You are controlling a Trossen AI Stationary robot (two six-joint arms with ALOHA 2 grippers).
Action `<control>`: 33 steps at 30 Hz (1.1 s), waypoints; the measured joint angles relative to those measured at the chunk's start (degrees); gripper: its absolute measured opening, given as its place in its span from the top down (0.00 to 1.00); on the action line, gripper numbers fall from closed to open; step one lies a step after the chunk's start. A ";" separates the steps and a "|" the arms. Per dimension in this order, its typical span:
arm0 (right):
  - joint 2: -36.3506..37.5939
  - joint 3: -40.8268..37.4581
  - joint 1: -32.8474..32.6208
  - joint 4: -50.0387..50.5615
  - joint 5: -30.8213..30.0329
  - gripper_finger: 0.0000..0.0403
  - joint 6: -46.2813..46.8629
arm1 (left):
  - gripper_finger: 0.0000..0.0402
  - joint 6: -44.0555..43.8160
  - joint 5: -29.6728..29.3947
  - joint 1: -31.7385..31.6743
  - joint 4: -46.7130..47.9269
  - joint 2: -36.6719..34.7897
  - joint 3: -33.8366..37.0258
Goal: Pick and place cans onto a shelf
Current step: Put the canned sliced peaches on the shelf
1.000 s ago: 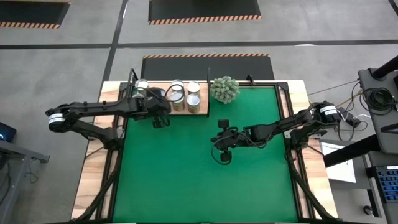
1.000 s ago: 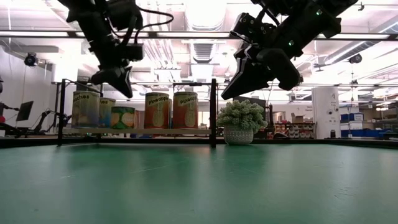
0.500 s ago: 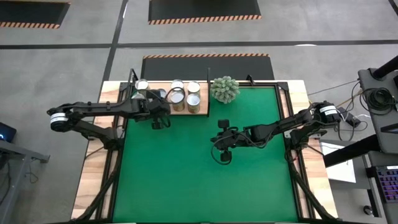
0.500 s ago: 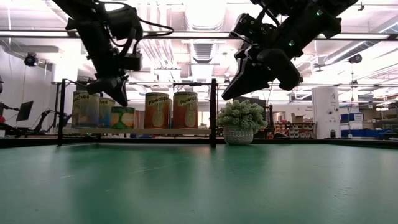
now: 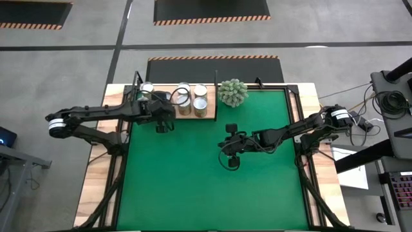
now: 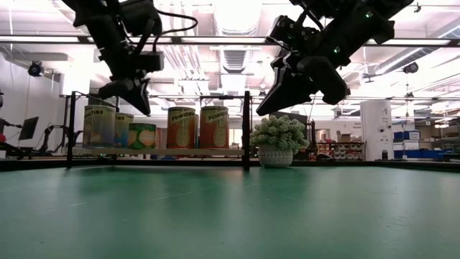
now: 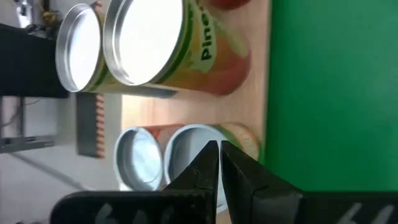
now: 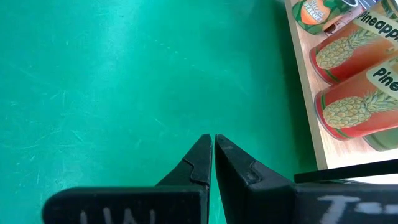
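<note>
Green mat (image 5: 206, 167) bare; left gripper (image 5: 162, 125) jaws closed, empty, beside shelf (image 5: 187, 115) cans (image 5: 200, 106); right gripper (image 5: 230, 161) jaws closed, empty, mid-mat.

grey floor (image 5: 77, 71) with hazard-striped mats (image 5: 211, 10) (orange-black edges), bright ceiling lights (image 6: 237, 14) overhead.

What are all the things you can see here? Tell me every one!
cans: at least five showing, silver tops with orange, red and green labels, standing on the shelf; the left arm hides part of it
shelf: one, pale wood, at the table's far edge
plant: one, grey-green spiky ball, beside the shelf
mat: one, green, covering the table
table: one, light wood edges, under the mat
left tool: one, dark, shut and empty, hovering at the shelf's front edge
right tool: one, dark, shut and empty, raised over the middle of the mat
</note>
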State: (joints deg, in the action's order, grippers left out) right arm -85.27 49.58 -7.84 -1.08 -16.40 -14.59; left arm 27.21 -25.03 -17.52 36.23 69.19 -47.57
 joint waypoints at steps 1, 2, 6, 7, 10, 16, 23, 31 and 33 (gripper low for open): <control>0.00 0.00 0.00 0.04 0.00 0.98 0.00 | 1.00 -0.35 0.81 -0.01 0.06 -0.21 0.02; 0.00 0.00 0.00 0.09 0.00 0.98 0.00 | 1.00 -0.69 1.30 -0.02 0.47 -0.30 0.03; 0.00 0.00 0.00 0.32 0.01 0.98 0.01 | 1.00 -2.79 1.80 -0.25 0.83 0.13 0.62; 0.00 0.00 0.00 0.34 0.00 0.98 0.00 | 1.00 -3.27 1.68 -0.43 0.78 0.31 0.99; 0.00 0.00 0.00 0.33 0.00 0.98 0.02 | 1.00 -4.26 -0.56 -0.76 0.25 0.59 2.27; 0.00 0.00 0.00 0.33 -0.13 0.98 0.00 | 1.00 -4.75 -1.53 -0.76 -0.83 0.57 3.01; 0.00 0.00 0.00 0.33 -0.13 0.98 0.01 | 1.00 -3.33 -1.42 -0.74 -0.44 0.19 3.10; 0.00 0.00 0.00 0.33 -0.15 0.98 0.02 | 1.00 -3.33 -1.21 -0.74 -1.40 -0.05 2.36; 0.00 0.00 0.00 0.33 -0.15 0.98 0.00 | 1.00 -3.65 -1.21 -0.74 -2.43 -0.06 2.36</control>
State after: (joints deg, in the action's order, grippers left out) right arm -85.27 49.58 -7.84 -0.75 -16.56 -14.59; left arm 23.56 -26.24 -18.26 33.80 69.13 -45.21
